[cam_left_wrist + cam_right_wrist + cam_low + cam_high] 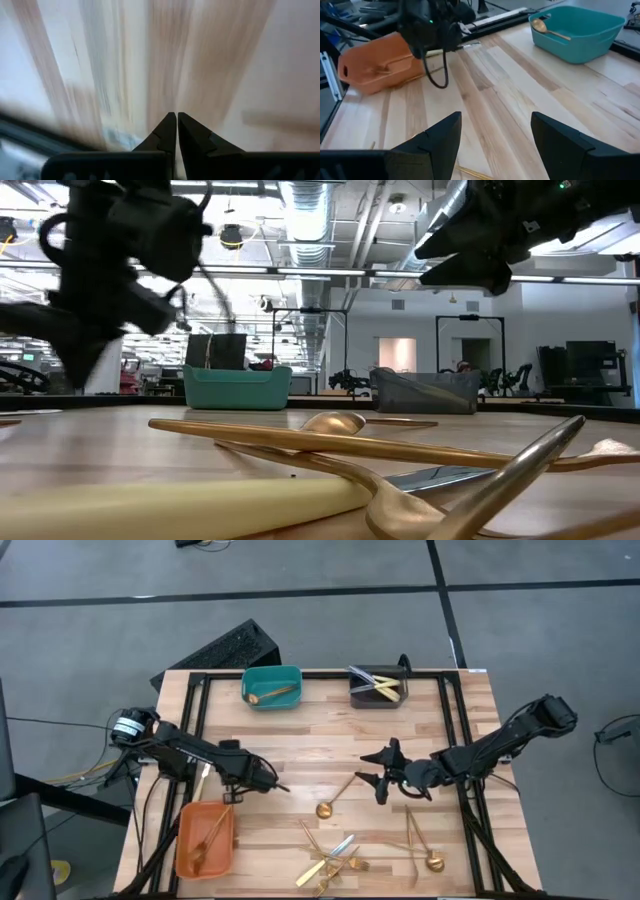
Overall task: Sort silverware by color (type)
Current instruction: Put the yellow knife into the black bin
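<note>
Bench (pixel 300 755): bare planks under both my arms.
Right arm: stretched low from the right edge toward the middle.
Left arm: reaching in from the left, beside the orange bin (pixel 205 838).
Right pincer (pixel 378 778): fingers spread wide, holding nothing, above the wood near a lone spoon (pixel 335 797).
Left pincer (pixel 283 788): fingers pressed together, empty.
Silverware (pixel 335 858): mostly heaped at the near edge; some in the bins.
</note>
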Available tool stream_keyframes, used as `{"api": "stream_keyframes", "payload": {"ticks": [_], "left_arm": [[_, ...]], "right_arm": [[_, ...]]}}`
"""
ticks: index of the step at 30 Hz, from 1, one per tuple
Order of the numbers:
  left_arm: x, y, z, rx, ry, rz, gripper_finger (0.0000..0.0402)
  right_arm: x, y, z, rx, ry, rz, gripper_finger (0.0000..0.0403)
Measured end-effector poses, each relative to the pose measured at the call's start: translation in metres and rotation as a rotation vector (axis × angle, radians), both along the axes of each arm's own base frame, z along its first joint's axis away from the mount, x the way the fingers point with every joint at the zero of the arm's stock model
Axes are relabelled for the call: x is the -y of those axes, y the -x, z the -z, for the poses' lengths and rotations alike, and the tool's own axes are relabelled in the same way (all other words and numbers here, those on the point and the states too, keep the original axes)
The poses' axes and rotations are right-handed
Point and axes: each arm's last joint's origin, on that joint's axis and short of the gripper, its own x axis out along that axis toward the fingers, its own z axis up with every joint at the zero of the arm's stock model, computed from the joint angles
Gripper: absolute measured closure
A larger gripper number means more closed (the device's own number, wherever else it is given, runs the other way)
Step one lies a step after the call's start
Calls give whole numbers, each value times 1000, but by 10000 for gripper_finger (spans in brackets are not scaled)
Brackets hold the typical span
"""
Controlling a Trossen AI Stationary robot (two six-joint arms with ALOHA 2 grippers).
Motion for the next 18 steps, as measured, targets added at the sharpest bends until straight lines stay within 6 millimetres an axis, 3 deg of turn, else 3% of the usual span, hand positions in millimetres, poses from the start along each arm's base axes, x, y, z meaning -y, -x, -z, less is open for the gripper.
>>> {"api": "stream_keyframes", "payload": {"ticks": [3,8,18], "left_arm": [[3,-8,2,87,-5,66,395],[5,-9,3,85,11,123,395],[0,-10,1,94,-143,178,395]], "right_arm": [[1,-1,0,5,-7,7,138],[1,0,-2,12,-5,4,138],[7,-3,-4,30,-9,34,138]]}}
